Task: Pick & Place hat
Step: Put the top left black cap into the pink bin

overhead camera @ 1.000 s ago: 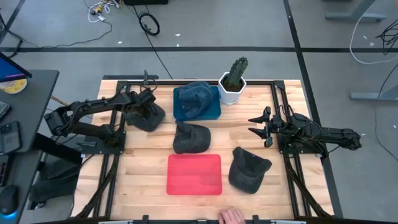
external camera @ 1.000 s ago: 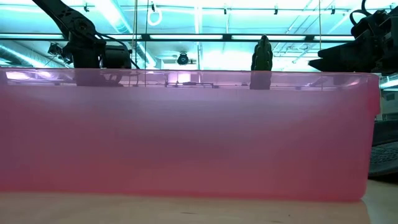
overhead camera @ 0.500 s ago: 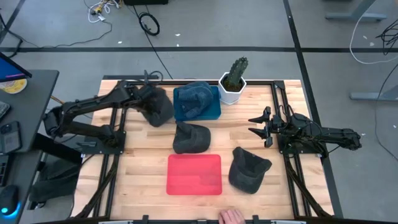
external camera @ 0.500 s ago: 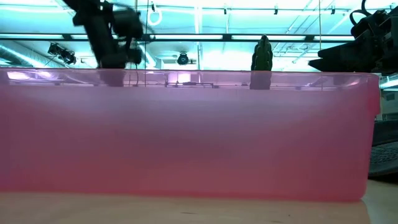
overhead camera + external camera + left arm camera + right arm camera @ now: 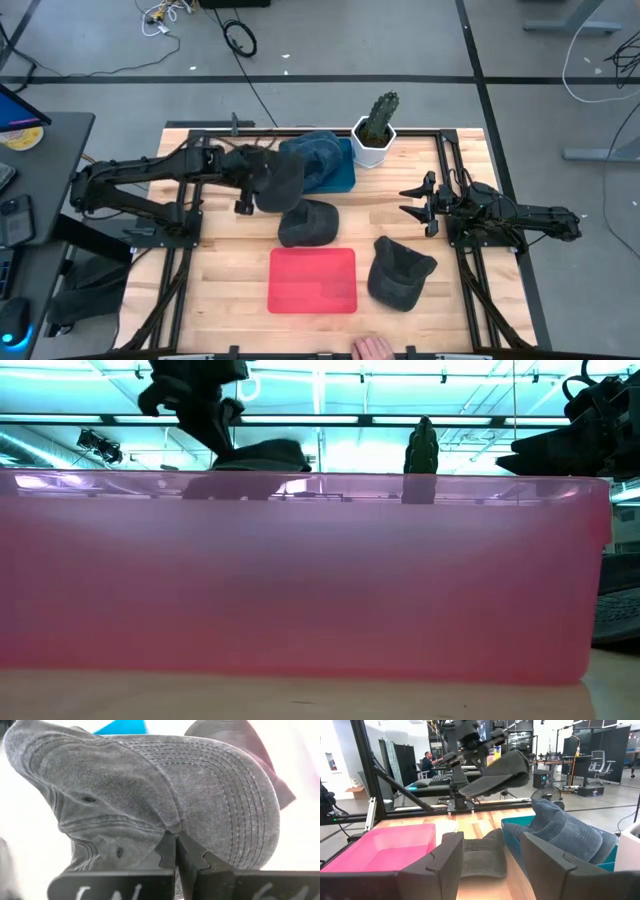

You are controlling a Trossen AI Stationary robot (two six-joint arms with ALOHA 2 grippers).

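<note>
My left gripper (image 5: 175, 851) is shut on a dark grey cap (image 5: 279, 185) and holds it in the air near the blue bin (image 5: 340, 175), where a blue hat (image 5: 312, 158) lies. The right wrist view shows this cap (image 5: 497, 772) well above the table. A second dark cap (image 5: 305, 222) lies on the wood in front of the blue bin, and a third (image 5: 400, 272) lies right of the red bin (image 5: 313, 280). My right gripper (image 5: 418, 204) waits open at the table's right side. My left gripper pinches the cap between its two fingers where the brim meets the crown (image 5: 170, 832). The fingers slant down onto it from the table's left. The cap is lifted clear of the table and sits roughly level, with its brim (image 5: 240, 805) spread beyond the fingers.
A cactus in a white pot (image 5: 375, 130) stands at the far edge beside the blue bin. A person's hand (image 5: 372, 347) shows at the near edge. The red bin's wall (image 5: 300, 580) fills the low view. Bare wood lies left of the red bin.
My left gripper has risen and swung from the table's far left toward the blue bin, rolling its wrist as it went. The dark grey cap has come up off the table with it and now hangs clear.
</note>
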